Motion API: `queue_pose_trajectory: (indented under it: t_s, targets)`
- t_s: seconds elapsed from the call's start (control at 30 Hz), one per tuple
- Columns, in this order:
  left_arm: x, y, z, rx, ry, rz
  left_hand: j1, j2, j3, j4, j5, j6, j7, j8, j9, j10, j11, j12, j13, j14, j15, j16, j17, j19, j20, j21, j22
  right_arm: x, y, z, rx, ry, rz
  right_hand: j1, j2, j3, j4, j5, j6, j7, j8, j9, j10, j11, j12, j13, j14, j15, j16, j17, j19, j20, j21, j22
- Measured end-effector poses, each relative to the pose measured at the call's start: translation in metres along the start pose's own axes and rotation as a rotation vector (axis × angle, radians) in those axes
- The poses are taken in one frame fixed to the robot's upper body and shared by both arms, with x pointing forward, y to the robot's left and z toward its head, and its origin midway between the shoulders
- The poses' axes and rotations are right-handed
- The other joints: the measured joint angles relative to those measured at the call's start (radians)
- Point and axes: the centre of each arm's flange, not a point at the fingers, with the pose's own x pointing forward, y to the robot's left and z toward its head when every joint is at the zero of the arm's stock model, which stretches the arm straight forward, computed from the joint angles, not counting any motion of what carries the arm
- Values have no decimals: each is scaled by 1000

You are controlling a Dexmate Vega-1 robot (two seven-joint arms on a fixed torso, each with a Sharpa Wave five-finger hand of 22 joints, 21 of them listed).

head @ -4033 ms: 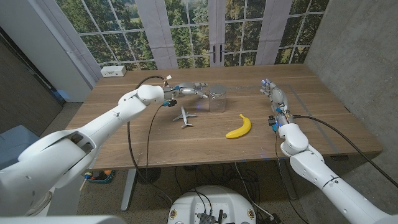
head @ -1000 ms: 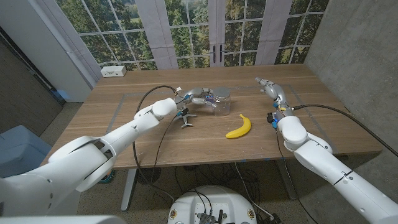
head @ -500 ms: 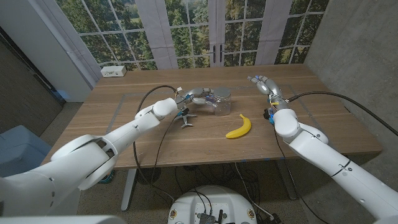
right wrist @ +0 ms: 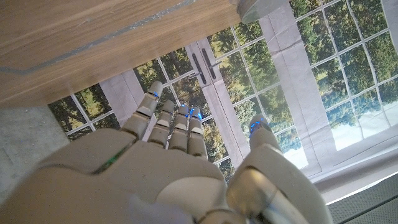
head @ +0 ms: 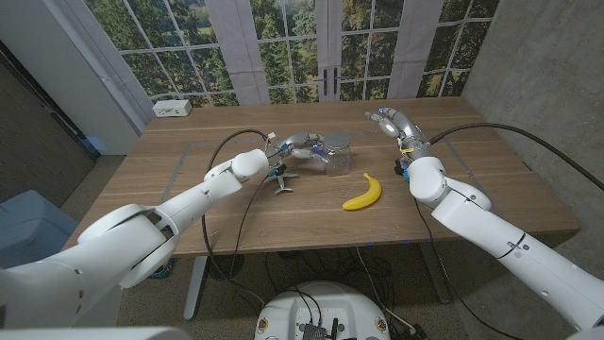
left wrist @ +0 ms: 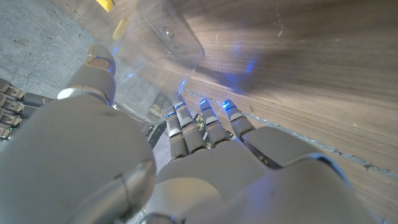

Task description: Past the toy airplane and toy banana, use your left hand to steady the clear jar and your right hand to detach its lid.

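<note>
Since the earlier frames the right arm has swung leftward across the far side of the table, so the right hand (head: 389,123) now hangs closer to the clear jar (head: 334,155), while the left hand (head: 304,144) has moved down and closed onto the jar. From the head view, the jar stands on the wooden table (head: 472,179) past the toy airplane (head: 279,177) and behind and slightly to the left of the toy banana (head: 363,193); the left hand grips its left side, so steadying looks done, though how fully the fingers wrap it is hard to make out at this size. The lid (head: 337,142) is on the jar, and the right hand is apart from it with nothing in it and fingers spread, so reaching the lid and taking it off both remain. Along the left wrist view, the left hand (left wrist: 149,168) presses its fingers (left wrist: 205,121) to the jar (left wrist: 163,37), with the thumb on the other side; the lid is cut off, and the glass is faint against the wood. Along the right wrist view, the right hand (right wrist: 168,168) is empty with fingers (right wrist: 177,130) extended and loosely apart, pointing at the windows (right wrist: 298,87) beyond the table edge (right wrist: 93,43); a grey rounded shape at the corner may be the lid, but I cannot tell.
</note>
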Motion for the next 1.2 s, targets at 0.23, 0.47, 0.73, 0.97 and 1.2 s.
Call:
queue_pose_trajectory:
  t_s: [0.23,0.47,0.73,0.97,1.2]
  targets:
    - [-1,1,-1,3,0,2,4,-4,-4,0,0,4,-4,15,0,11,-3,-4,0,0,0,0,0,-2,2,0,0,5,3,14,-65,-18,14,-12,-12,-3,3,-5,-6,6,0,0,-4,4,0,5,0,0,0,0,16,-27,0,0]
    - [-1,3,-3,6,3,5,3,-3,-9,1,0,5,-5,20,0,18,-7,-5,0,0,0,0,0,-4,4,0,0,9,6,22,-129,-19,39,-9,-15,-9,3,-8,-19,3,0,5,-16,2,0,5,-15,3,0,0,16,-27,-4,0]
    - [-1,5,-4,12,1,7,2,-2,-13,-1,-1,5,-5,32,0,32,-7,-12,0,0,0,-6,0,-7,7,0,0,16,13,40,-216,-30,106,-18,-29,-18,4,-8,-34,-2,0,5,-40,0,0,5,-29,3,0,0,16,-27,-12,0]
    - [0,6,-4,18,0,11,2,-2,-13,-1,-3,5,-5,35,0,34,-5,-15,0,0,0,-6,0,-7,7,0,0,21,17,48,-282,-30,154,-18,-29,-26,4,-12,-37,-4,0,5,-45,2,0,7,-29,3,0,0,16,-27,-20,0]
    - [1,7,-4,22,2,16,-2,2,-19,0,-2,5,-5,36,0,34,-5,-15,0,4,4,-6,0,-7,7,0,0,25,22,55,-342,-37,204,-30,-41,-28,2,-12,-47,-14,0,5,-56,-8,0,9,-40,3,-7,0,12,-23,-27,0]
